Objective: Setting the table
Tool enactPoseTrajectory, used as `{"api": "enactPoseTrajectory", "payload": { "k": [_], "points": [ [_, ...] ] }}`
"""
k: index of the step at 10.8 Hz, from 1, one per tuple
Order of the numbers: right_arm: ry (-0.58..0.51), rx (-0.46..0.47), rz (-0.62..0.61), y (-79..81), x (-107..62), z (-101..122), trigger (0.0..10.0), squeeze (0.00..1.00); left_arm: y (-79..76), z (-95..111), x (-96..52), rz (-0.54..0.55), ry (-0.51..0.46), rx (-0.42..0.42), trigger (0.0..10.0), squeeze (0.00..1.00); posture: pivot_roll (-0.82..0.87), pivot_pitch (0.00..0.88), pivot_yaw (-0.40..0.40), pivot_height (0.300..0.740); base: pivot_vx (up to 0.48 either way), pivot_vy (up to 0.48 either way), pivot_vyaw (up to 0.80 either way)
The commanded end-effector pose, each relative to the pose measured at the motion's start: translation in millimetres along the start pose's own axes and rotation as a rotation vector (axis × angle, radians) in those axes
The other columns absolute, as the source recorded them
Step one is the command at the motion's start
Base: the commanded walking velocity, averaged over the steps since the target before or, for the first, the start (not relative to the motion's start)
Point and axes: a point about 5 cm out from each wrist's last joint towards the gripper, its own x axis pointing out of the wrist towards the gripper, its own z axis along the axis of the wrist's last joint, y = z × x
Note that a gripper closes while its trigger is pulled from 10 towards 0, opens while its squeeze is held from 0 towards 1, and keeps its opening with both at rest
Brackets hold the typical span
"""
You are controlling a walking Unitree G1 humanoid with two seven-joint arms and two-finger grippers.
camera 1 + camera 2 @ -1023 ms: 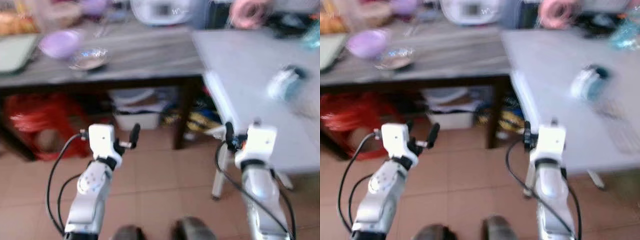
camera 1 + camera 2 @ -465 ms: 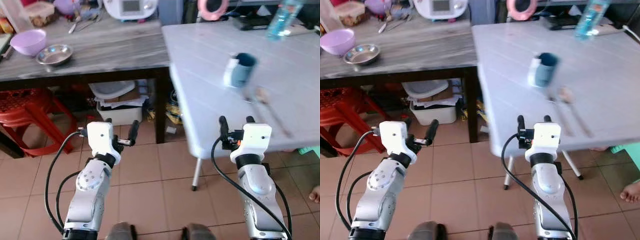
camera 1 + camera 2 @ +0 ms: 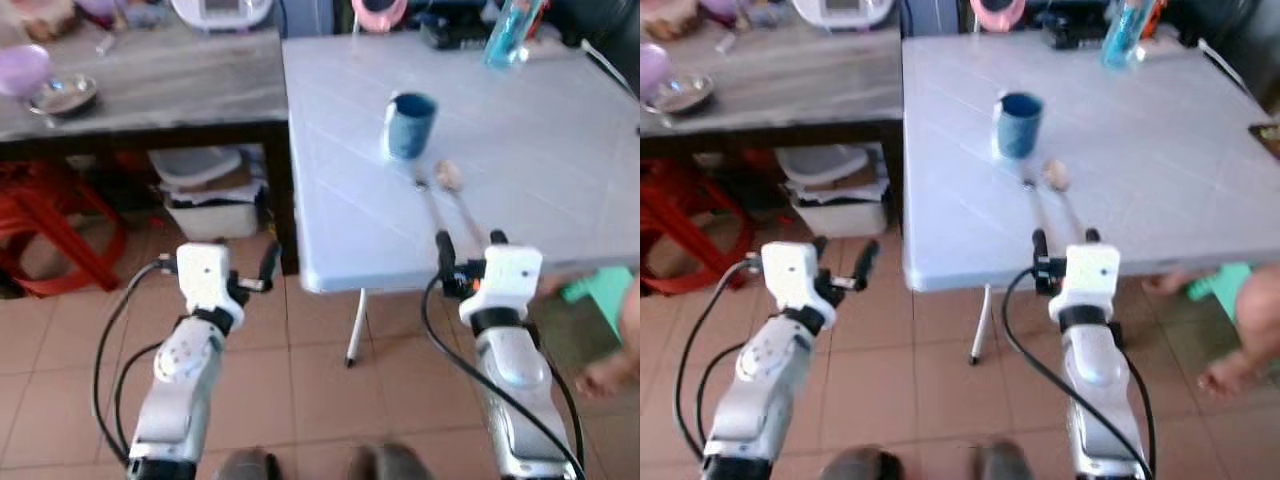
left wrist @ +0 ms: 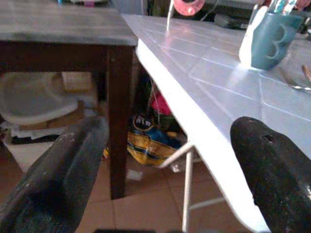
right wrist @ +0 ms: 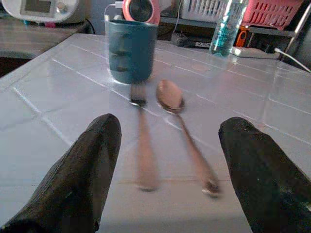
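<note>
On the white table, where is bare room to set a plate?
The white table is bare right of the spoon, and along its left edge beside the cup. The far edge is crowded: bottle, pink item. Fork and spoon fill the near middle.

Fork, spoon side by side before upright cup

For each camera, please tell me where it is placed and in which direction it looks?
Left and right eye views: on the head, looking forward and down at the white table; both arms show.
Left wrist view: along the left gripper, past the table's edge; open fingers show.
Right wrist view: along the right gripper at fork and spoon; open fingers show.
Shared: blue cup.
</note>
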Motion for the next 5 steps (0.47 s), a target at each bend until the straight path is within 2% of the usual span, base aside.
{"api": "enactPoseTrajectory", "payload": {
  "k": [1, 2, 5],
  "points": [
    [0.005, -0.003, -0.007, -3.6, -3.4, -1.6, 10.0, 0.00, -3.1, -1.9, -0.6, -0.007, 0.007, -0.007, 10.0, 0.00, -0.05, 0.099, 0.056, 0.740, 0.000, 0.000, 0.00],
    [-0.002, -0.002, -0.004, -3.1, -3.8, -0.7, 10.0, 0.00, -4.6, -0.9, -0.7, -0.024, -0.001, -0.008, 10.0, 0.00, -0.05, 0.098, 0.055, 0.740, 0.000, 0.000, 0.52],
    [0.002, 0.004, -0.001, -2.0, -3.5, -1.0, 10.0, 0.00, -6.3, -0.8, -0.8, -0.036, -0.004, -0.011, 10.0, 0.00, -0.05, 0.099, 0.053, 0.740, 0.296, 0.000, 0.00]
  ]
}}
